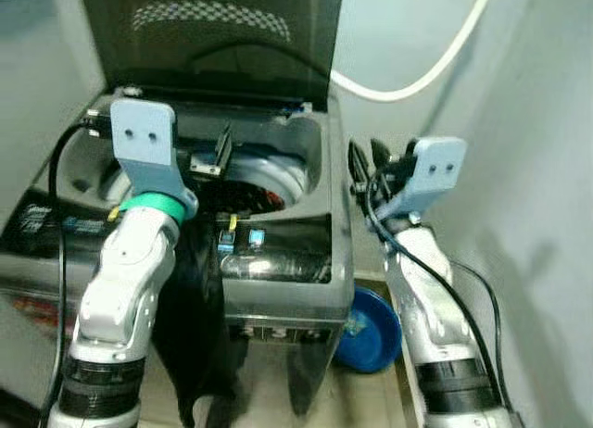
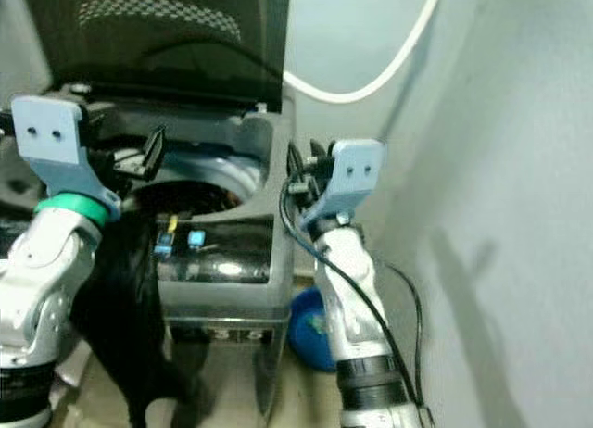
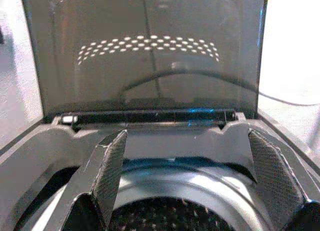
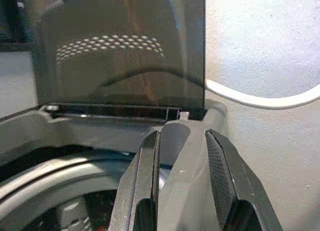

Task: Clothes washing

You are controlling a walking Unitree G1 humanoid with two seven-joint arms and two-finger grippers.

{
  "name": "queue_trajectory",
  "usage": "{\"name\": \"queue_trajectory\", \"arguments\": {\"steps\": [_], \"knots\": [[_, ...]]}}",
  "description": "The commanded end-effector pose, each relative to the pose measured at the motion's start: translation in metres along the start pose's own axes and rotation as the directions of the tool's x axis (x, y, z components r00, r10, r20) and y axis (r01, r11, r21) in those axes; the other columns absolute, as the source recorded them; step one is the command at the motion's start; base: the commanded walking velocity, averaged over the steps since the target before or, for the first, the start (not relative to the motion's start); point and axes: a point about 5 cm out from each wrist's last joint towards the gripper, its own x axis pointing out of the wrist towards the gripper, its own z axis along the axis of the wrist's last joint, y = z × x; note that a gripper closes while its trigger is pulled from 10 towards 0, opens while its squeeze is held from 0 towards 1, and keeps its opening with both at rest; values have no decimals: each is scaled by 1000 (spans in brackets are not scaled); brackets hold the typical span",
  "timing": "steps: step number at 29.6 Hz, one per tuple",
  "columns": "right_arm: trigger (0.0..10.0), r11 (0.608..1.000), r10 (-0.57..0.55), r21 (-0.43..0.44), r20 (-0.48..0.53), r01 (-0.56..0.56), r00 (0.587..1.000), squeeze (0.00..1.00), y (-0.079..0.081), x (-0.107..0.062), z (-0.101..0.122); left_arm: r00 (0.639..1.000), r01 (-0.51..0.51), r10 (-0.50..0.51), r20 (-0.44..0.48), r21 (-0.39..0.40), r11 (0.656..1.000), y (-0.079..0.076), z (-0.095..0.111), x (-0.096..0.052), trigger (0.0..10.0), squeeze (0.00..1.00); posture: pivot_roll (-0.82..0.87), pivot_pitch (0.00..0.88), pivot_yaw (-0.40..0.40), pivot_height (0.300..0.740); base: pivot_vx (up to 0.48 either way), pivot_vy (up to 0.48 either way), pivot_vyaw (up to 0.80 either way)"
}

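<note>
A grey top-loading washing machine (image 1: 278, 270) stands in front of me with its dark lid (image 1: 213, 39) raised. My left gripper (image 3: 187, 141) hovers over the drum (image 3: 200, 186), open, with nothing between its fingers. Dark laundry (image 1: 246, 195) lies down in the drum. A black garment (image 1: 195, 335) hangs over the machine's front edge and down to the floor, beside my left forearm. My right gripper (image 4: 182, 136) is held at the machine's right rim, fingers a little apart and holding nothing.
A white hose (image 1: 422, 76) curves along the wall behind the machine. A blue basin (image 1: 371, 331) lies on the floor between the machine and my right arm. A pale wall (image 1: 537, 215) closes in tightly on the right.
</note>
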Motion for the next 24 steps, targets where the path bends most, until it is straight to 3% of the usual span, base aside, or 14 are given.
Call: {"name": "queue_trajectory", "arguments": {"steps": [1,24], "knots": [[10000,1000,-2,-10,0,2,1000,0,-1,0,0,1000,3,-3,-6,10,1000,-1,-2,1,10000,0,156,0,-11,740,-330,0,0],[10000,1000,2,-12,-8,-3,1000,0,-1,-1,-2,1000,5,-5,-5,3,1000,-3,-2,2,10000,0,151,0,-8,740,-315,0,0]]}}
